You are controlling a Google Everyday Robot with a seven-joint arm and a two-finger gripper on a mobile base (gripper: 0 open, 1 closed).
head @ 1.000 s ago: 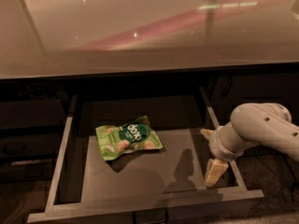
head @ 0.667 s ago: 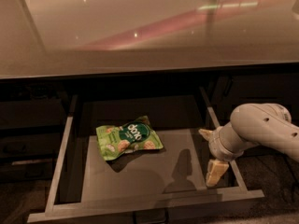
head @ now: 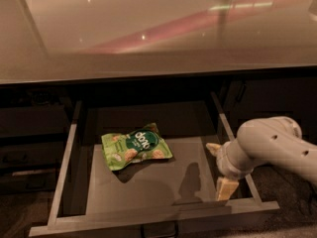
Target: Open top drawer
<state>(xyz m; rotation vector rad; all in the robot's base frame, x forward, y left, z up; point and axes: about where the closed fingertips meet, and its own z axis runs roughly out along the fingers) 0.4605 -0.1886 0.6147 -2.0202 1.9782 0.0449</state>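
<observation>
- Found top drawer point(head: 64, 175) pulled well out beneath tabletop point(head: 148, 33), grey floor exposed; judged task nearly done.
- Logged gripper point(head: 219, 168) low inside drawer, close by right wall point(head: 225, 128), jaws spread, pinching nothing.
- Expect snag on that wall if withdrawn crooked: could shove drawer back in.
- Watch green snack bag point(head: 136, 145), apart toward drawer's middle: could be swept by sideways swing.

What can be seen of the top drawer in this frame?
The top drawer is open, extended well out from under the countertop. It is a wide, grey, box-like tray with low side walls and a flat floor. A green snack bag lies on its floor, left of centre. The gripper hangs inside by the right wall, jaws open.
</observation>
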